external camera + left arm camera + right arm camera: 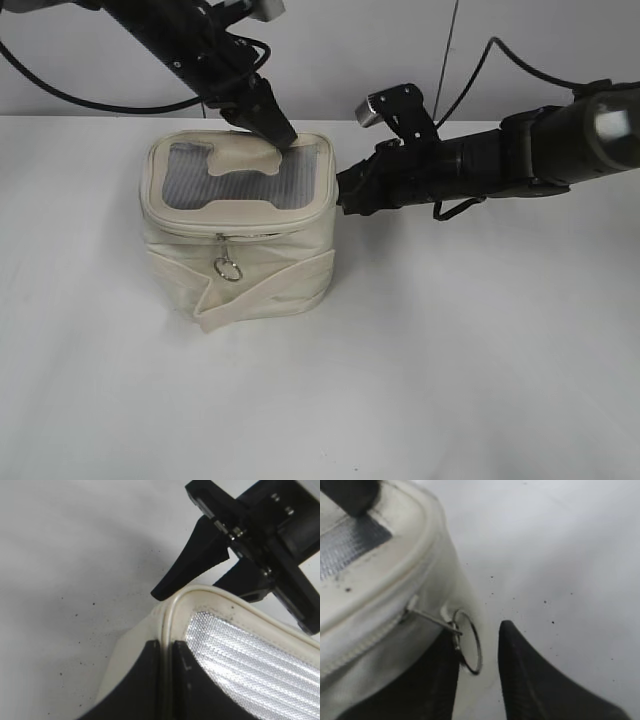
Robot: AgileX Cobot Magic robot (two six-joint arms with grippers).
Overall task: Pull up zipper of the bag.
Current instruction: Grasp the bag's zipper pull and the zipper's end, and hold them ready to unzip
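Your left end effector (167, 680) pinched the rim of the bag (240, 235) narrowly, while your right end effector (477, 675) stood parted, the ring pull of the zipper (467, 642) between its fingers.

We note the bag (240, 255) is matt cream cloth, faintly scuffed near the rim; its lid (240, 178) panel is a grey ribbed mesh with a slight sheen. The zipper (360, 647) is a fine woven tape; its ring (470, 642) is thin, shiny metal. Fingers (535, 680) look like matt black plastic, finely textured. The table (480, 350) is matt white, speckled with dark flecks.
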